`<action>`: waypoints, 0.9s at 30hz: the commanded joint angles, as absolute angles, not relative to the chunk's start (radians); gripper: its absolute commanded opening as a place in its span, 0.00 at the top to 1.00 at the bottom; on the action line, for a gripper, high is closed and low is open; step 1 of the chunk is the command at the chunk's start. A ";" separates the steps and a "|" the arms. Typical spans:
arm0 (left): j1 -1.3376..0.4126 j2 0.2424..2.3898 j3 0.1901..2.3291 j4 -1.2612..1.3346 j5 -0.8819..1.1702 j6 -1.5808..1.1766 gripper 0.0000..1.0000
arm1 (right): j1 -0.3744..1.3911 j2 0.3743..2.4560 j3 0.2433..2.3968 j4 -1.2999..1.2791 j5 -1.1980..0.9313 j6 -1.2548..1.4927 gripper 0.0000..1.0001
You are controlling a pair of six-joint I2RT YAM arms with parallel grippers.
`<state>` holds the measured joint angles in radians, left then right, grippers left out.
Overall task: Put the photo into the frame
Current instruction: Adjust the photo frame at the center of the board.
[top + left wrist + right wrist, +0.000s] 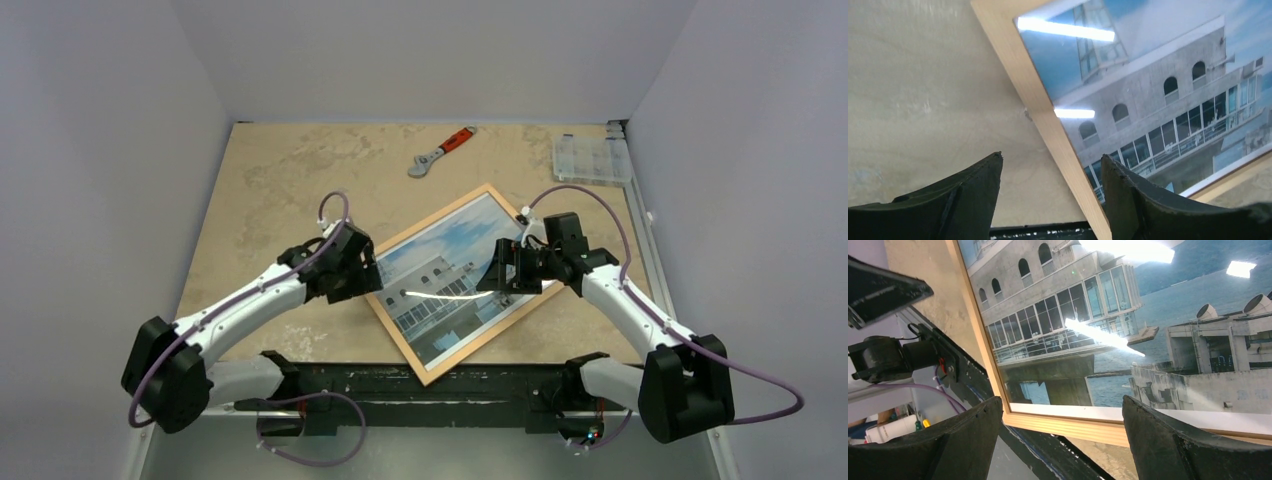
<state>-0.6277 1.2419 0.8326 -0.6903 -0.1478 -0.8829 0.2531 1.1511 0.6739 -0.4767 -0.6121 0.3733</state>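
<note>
The frame (395, 332) of thin light wood lies tilted on the table, and the photo (440, 290) of a white building under blue sky lies inside it, face up. My left gripper (368, 270) is open and empty over the frame's left edge; in the left wrist view (1050, 165) that wood strip (1048, 125) runs between its fingers. My right gripper (497, 275) is open and empty above the photo's right part; in the right wrist view (1060, 412) the photo (1128, 330) and the frame's near strip (1068, 422) fill the picture's middle and right.
An adjustable wrench (440, 151) with an orange handle lies at the back of the table. A clear plastic parts box (591, 158) sits at the back right. A black bar (420, 385) runs along the near edge. Grey walls close the table's sides.
</note>
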 commanded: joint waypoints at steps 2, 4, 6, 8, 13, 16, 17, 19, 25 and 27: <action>-0.722 1.118 0.672 -0.641 -0.148 -1.206 0.29 | 0.249 1.150 0.667 -0.443 -0.661 0.364 0.12; -0.751 1.120 0.645 -0.625 -0.174 -1.275 0.28 | 0.247 1.148 0.661 -0.437 -0.670 0.369 0.12; -0.765 1.155 0.633 -0.596 -0.181 -1.319 0.28 | 0.248 1.145 0.657 -0.434 -0.673 0.373 0.12; -0.773 1.198 0.625 -0.553 -0.178 -1.346 0.31 | 0.248 1.143 0.654 -0.431 -0.678 0.376 0.12; -0.776 1.314 0.642 -0.516 -0.186 -1.353 0.45 | 0.247 1.135 0.654 -0.426 -0.681 0.383 0.12; -0.775 1.361 0.675 -0.514 -0.201 -1.316 0.61 | 0.247 1.135 0.658 -0.430 -0.677 0.382 0.12; -0.769 1.373 0.692 -0.524 -0.208 -1.296 0.68 | 0.247 1.136 0.661 -0.432 -0.677 0.378 0.12; -0.738 1.397 0.722 -0.544 -0.213 -1.232 0.86 | 0.246 1.138 0.664 -0.436 -0.672 0.375 0.12; -0.570 1.440 0.830 -0.595 -0.237 -0.948 1.00 | 0.244 1.149 0.674 -0.439 -0.659 0.363 0.12; -0.527 1.485 0.934 -0.623 -0.265 -0.816 1.00 | 0.242 1.154 0.678 -0.439 -0.651 0.359 0.12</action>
